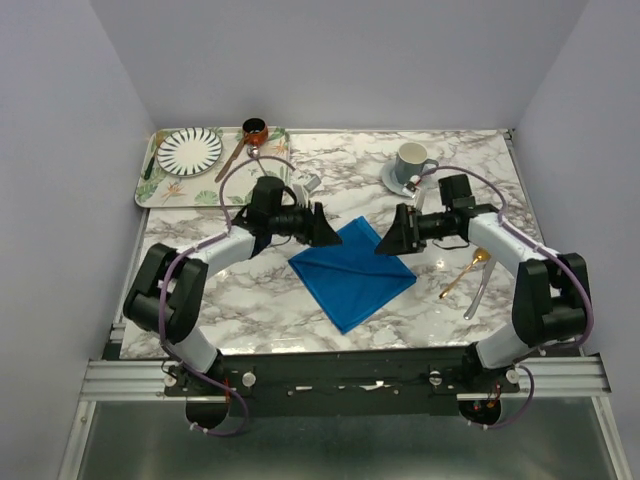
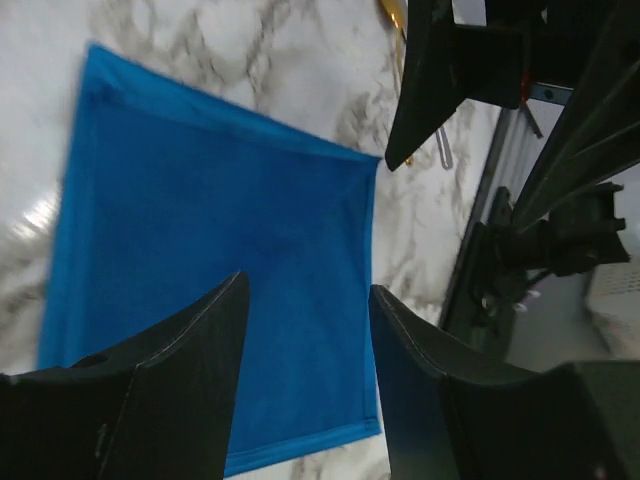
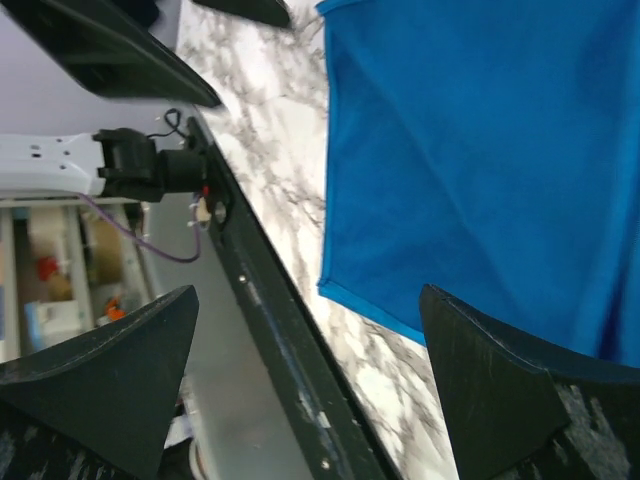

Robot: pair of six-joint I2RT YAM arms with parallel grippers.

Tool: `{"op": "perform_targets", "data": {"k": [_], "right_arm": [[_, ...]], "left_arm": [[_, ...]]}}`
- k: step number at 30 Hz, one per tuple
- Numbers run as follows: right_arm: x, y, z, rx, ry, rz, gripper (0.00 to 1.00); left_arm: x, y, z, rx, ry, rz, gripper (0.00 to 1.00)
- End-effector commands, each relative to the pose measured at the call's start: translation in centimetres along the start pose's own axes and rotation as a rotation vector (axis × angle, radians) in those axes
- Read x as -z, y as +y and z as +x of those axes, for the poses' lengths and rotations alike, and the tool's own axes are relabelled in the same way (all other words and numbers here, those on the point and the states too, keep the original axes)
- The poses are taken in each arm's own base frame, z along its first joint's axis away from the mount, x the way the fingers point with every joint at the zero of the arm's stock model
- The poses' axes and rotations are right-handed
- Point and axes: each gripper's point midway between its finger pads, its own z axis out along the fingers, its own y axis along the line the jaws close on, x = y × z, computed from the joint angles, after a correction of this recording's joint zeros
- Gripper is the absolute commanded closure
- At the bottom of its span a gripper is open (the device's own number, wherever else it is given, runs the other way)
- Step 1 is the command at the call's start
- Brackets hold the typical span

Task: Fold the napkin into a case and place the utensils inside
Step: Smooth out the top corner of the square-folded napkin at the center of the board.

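Observation:
The blue napkin lies flat as a square, turned like a diamond, in the middle of the marble table. It also fills the left wrist view and the right wrist view. My left gripper is open above its far-left corner. My right gripper is open above its far-right corner. Both are empty and face each other. The gold spoon and the silver utensil lie to the right of the napkin.
A grey cup on a saucer stands at the back right. A patterned tray at the back left holds a striped plate, a small brown pot and a brown-handled spoon.

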Motion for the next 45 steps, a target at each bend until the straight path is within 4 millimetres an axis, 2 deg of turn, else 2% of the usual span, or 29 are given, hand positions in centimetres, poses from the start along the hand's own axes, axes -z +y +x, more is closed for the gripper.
{"op": "perform_targets", "data": {"k": [1, 4, 8, 12, 19, 22, 24, 29, 45], "right_arm": [[-3.0, 1.6, 1.3, -0.095, 0.067, -0.141, 0.0], [-4.4, 1.6, 1.4, -0.128, 0.083, -0.156, 0.0], [-6.3, 0.4, 1.7, -0.203, 0.112, -0.167, 0.0], [-7.6, -0.5, 2.4, -0.259, 0.144, -0.184, 0.0], [-8.7, -2.7, 3.9, -0.332, 0.188, -0.174, 0.0], [-9.0, -3.7, 4.3, -0.369, 0.198, -0.163, 0.0], [-9.0, -4.3, 4.4, -0.389, 0.196, -0.155, 0.0], [-8.8, -5.6, 5.1, -0.452, 0.201, -0.132, 0.0], [-5.6, -7.3, 7.1, -0.51, 0.196, -0.105, 0.0]], "left_arm": [[-1.6, -2.1, 2.6, 0.242, 0.011, 0.145, 0.39], [-2.4, -1.6, 3.4, 0.3, 0.022, 0.141, 0.39], [-3.5, 0.1, 4.7, 0.381, 0.05, 0.114, 0.4], [-4.1, 0.8, 5.5, 0.436, 0.067, 0.113, 0.4], [-4.3, 2.3, 6.9, 0.504, 0.092, 0.085, 0.4], [-4.2, 4.5, 8.2, 0.579, 0.111, 0.028, 0.41], [-4.0, 5.8, 8.9, 0.613, 0.118, -0.007, 0.41], [-3.5, 7.7, 10.4, 0.674, 0.139, -0.058, 0.41], [-2.3, 10.2, 12.2, 0.736, 0.149, -0.122, 0.41]]}}
